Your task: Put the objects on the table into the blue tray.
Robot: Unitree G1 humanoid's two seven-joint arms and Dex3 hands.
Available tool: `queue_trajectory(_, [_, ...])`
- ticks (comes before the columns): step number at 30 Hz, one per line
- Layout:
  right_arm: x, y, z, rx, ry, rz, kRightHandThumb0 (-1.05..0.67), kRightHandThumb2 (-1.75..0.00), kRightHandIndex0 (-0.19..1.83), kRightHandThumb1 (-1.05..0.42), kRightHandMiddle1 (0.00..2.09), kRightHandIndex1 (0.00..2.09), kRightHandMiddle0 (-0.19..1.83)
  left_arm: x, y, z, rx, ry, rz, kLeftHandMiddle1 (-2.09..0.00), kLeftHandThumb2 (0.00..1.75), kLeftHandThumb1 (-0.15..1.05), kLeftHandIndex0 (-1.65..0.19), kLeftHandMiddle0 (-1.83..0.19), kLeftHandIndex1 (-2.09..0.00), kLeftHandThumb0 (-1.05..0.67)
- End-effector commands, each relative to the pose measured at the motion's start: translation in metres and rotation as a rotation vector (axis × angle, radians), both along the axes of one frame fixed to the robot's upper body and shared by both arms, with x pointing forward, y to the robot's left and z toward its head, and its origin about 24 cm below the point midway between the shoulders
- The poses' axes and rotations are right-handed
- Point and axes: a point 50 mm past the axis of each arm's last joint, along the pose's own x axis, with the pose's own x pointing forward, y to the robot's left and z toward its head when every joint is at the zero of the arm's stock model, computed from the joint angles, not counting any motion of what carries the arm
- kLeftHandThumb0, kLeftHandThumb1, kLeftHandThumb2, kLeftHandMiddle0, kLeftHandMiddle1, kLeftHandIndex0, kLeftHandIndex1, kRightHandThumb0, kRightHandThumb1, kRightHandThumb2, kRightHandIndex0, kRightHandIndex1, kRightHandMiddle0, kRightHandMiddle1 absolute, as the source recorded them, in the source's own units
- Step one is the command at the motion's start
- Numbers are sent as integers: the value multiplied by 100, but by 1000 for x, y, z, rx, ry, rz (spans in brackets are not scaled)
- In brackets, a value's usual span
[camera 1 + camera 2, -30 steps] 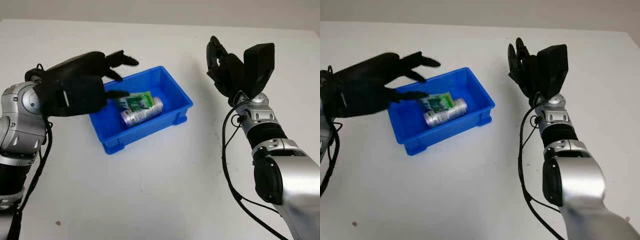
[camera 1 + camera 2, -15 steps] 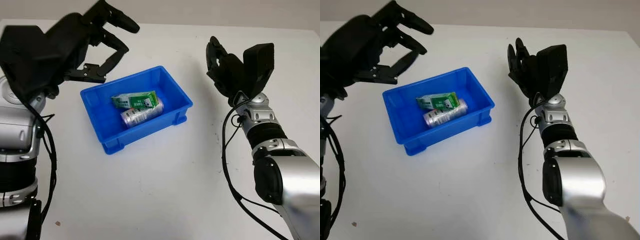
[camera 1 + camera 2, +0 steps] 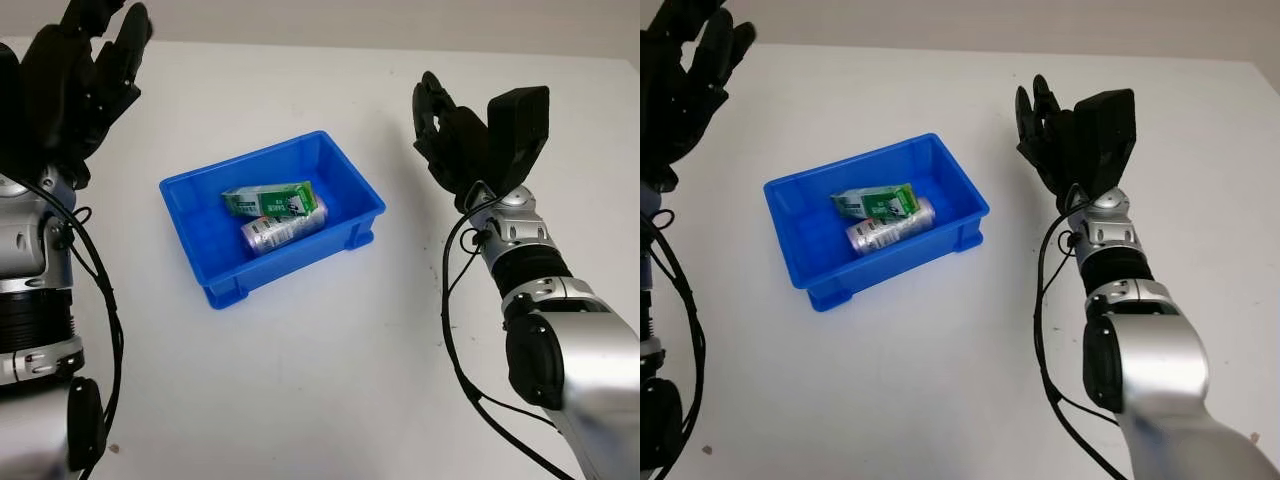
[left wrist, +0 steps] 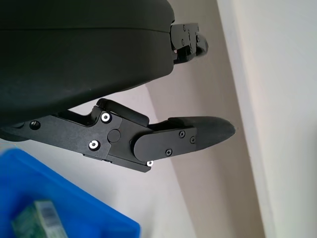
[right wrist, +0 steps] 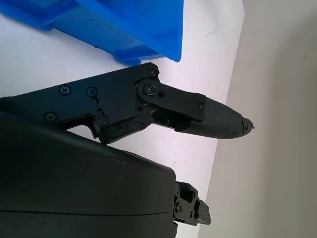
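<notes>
Left hand (image 3: pixel 65 85) open, raised over the table's far left corner, holding nothing; right hand (image 3: pixel 470 140) open, raised above the right side, touching nothing; blue tray (image 3: pixel 345 185) sits mid-table, turned at an angle; inside it a green carton (image 3: pixel 270 201) lies touching a silver can (image 3: pixel 282 229), both on their sides; white table (image 3: pixel 330 370).

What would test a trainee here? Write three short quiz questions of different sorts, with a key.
1. True or false: the silver can lies inside the blue tray.
2. What lies against the can in the tray: (a) green carton, (b) red cup, (c) spoon?
3. Fill in: the left hand and right hand both hold ____.

Key: 1 true. 2 (a), the green carton. 3 nothing; both are open, raised beside the tray.
</notes>
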Motion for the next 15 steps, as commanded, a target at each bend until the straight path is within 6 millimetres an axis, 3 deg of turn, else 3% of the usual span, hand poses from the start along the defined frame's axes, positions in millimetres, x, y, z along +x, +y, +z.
queue_trajectory(1, [1,0,11,1,-47,-6,-75,-71,-19,-105,0,0,-19,0,9,-8,33,27,38,0,64,105,19,19,0,-73])
queue_trajectory(7, [1,-1,12,1,-61,-12,-77,-72,-19,-105,0,0,-19,6,10,-32,30,75,73,0,66,105,19,19,0,-74])
queue_trajectory(15, [1,-2,15,9,-70,-9,-77,-71,-19,-105,0,0,-19,10,0,-45,-20,102,52,0,69,105,19,19,0,-74])
